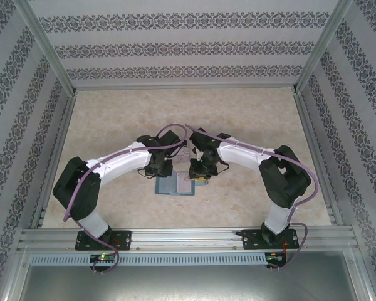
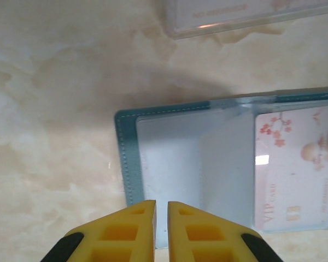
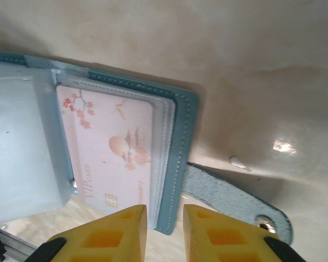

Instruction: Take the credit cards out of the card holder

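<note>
The marble-patterned table [image 1: 113, 113] is carrying everything. The left arm [image 1: 113, 166] and right arm [image 1: 263, 160] are bending toward each other, and both are reaching down to one spot slightly toward 6 o'clock from the table's middle.

The card holder [image 1: 174, 186] is lying there, opened flat, with its inner panels facing up. In the top view its long axis is running from 9 to 3 o'clock.

The left gripper [image 2: 162, 203] is hanging over the holder's empty left panel, near that panel's 12 o'clock edge. Its yellow fingers are almost closed, leaving only a thin slit with nothing between them.

The right gripper [image 3: 165, 207] is standing with its fingers a little apart. The holder's teal corner is showing in the gap, but I cannot tell whether the fingers are touching it.

A pale credit card [image 3: 109, 147] with pink blossoms is sitting inside the clear pocket of the right panel. In the right wrist view its long axis is running about 12 to 6 o'clock.

In the left wrist view a pale printed piece [image 2: 235, 13] is lying at 12 o'clock, apart from the holder.

The strap tab [image 3: 229, 199] is pointing toward 4 o'clock in the right wrist view, with a metal stud [image 3: 262, 220] at its end
</note>
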